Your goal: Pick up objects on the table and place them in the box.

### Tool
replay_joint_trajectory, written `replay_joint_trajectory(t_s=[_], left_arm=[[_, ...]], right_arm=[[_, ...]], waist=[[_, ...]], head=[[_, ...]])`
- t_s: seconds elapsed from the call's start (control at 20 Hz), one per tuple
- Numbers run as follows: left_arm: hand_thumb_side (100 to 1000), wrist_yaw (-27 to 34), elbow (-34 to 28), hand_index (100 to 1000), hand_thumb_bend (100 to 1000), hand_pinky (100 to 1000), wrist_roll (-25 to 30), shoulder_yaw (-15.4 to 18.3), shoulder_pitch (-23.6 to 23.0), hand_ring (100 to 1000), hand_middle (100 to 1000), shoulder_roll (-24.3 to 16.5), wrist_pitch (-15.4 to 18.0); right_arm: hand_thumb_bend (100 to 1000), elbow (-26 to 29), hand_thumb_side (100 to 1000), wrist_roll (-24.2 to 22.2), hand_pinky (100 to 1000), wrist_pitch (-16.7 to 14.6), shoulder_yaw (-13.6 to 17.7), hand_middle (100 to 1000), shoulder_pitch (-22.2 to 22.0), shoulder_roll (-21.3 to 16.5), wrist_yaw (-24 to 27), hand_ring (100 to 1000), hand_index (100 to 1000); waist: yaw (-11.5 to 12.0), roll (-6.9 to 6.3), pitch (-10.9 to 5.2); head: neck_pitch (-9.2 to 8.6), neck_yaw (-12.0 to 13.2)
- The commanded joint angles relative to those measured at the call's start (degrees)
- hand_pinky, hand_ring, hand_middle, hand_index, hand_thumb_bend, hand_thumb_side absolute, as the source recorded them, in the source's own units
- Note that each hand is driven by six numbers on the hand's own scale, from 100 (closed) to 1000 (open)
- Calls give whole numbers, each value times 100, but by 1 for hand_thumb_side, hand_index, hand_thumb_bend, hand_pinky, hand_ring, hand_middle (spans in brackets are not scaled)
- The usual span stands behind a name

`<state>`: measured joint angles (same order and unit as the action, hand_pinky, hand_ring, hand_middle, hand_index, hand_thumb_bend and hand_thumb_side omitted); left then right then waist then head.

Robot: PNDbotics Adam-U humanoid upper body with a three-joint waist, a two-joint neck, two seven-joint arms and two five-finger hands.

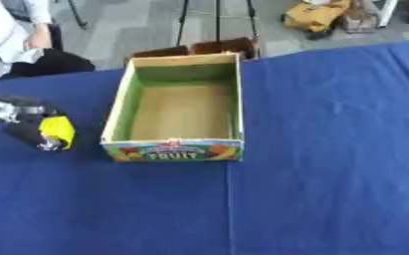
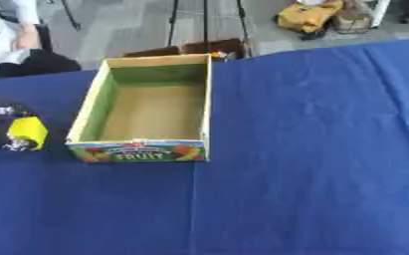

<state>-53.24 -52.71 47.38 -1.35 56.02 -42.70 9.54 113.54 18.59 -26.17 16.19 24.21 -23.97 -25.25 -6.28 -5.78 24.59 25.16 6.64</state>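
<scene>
A blue cloth covers the tabletop [image 1: 329, 164]. On it stands an open cardboard box [image 1: 177, 149] with green inner walls and "FRUIT" printed on its near side; nothing lies inside. Just left of the box, the robot's left hand [image 1: 20, 124] has its fingers curled round a yellow object [image 1: 57, 130], at the view's left edge.
</scene>
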Motion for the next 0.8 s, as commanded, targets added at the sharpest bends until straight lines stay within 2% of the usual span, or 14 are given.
replay_joint_trajectory(t_s=[0.05, 0.2, 0.4, 0.65, 0.8], left_arm=[[550, 22, -44, 1000, 259, 865, 4, 62, 112, 999, 1000, -164, -6], [511, 54, -39, 1000, 183, 814, 74, 56, 111, 937, 1000, -162, -23], [568, 185, -53, 1000, 274, 825, 159, 72, 135, 965, 1000, -180, -48], [596, 376, -91, 1000, 353, 837, 249, 96, 179, 987, 1000, -226, -99], [565, 369, -117, 1000, 291, 838, 311, 93, 182, 988, 1000, -261, -141]], right_arm=[[100, 105, 1000, -13, 704, 5, 27, 619, 58, -164, 46, 692, 768], [100, 105, 1000, -8, 706, 16, 29, 617, 59, -164, 53, 692, 767], [100, 105, 1000, 3, 706, 38, 39, 614, 47, -165, 57, 692, 766], [100, 105, 998, 8, 706, 53, 42, 611, 26, -166, 62, 691, 764], [100, 105, 995, 9, 706, 67, 43, 610, 19, -162, 73, 690, 763]], waist=[[8, -60, -22], [11, -65, -5], [21, -66, -1], [39, -81, -15], [42, -92, -22]], head=[[-68, 24], [-74, 18], [-57, 17], [-47, 30], [-59, 31]])
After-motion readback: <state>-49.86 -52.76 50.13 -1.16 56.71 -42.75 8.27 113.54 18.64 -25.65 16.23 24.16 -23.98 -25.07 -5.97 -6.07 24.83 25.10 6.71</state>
